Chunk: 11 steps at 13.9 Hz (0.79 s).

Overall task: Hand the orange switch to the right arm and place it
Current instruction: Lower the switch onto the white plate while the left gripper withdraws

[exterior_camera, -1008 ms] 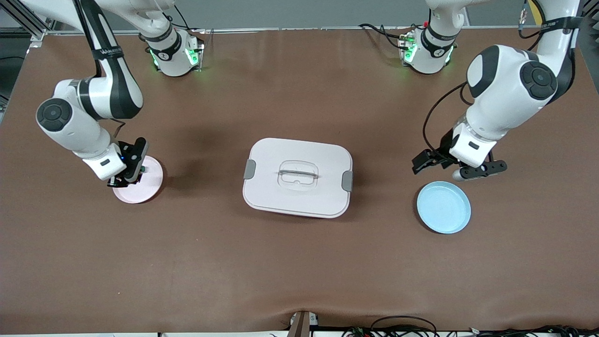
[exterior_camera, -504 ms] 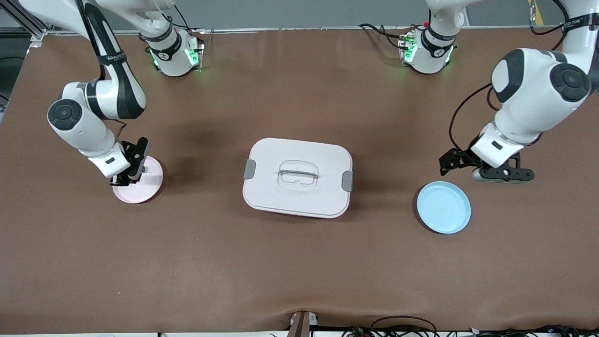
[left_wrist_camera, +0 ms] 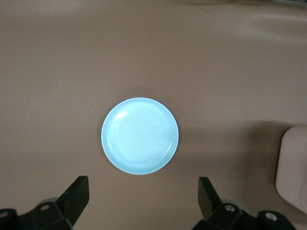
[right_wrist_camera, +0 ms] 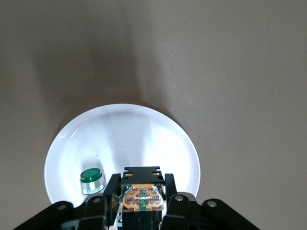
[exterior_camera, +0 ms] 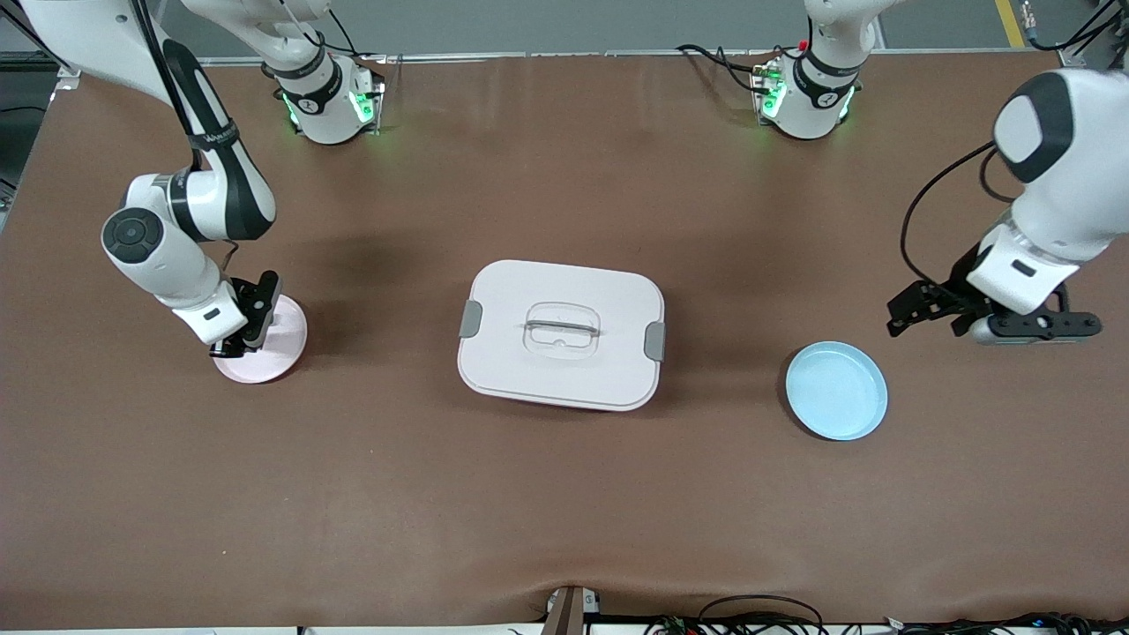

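Now right pincer grips orange switch, seemingly above pink plate

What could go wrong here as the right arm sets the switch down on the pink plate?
1. The right tool, shut on the orange switch over the pink plate, could knock the green-capped part beside it.
2. Released from above the plate, the switch may tip or roll off.
The left tool moves open, away from the blue plate.
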Motion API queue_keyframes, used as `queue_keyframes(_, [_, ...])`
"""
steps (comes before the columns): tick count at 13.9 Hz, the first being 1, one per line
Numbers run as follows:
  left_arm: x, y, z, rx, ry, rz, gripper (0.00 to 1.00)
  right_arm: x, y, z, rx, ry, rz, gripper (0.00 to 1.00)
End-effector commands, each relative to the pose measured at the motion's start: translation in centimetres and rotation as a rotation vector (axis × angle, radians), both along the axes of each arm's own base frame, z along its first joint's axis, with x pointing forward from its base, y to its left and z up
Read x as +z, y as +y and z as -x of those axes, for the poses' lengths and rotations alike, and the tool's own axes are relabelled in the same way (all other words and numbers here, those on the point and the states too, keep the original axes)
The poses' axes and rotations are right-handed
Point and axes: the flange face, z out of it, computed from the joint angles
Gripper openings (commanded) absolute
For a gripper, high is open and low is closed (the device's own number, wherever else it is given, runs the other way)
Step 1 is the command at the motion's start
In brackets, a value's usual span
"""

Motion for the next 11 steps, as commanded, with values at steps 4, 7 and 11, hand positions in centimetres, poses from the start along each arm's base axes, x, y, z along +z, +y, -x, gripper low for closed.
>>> queue_keyframes(4, [5.7, 1.9, -0.1, 0.018, -0.02, -0.025, 1.0, -2.7, -1.1, 0.0, 0.017, -0.034, -0.011, 0.0])
queue_keyframes(7, [6.9, 1.9, 0.0, 0.018, -0.009, -0.026, 1.0, -4.0, -0.9, 0.2, 0.019, -0.035, -0.019, 0.0])
queue_keyframes(11, [7.8, 1.9, -0.1, 0.016, -0.02, -0.024, 1.0, -4.6, -0.8, 0.4, 0.023, -0.023, -0.02, 0.0])
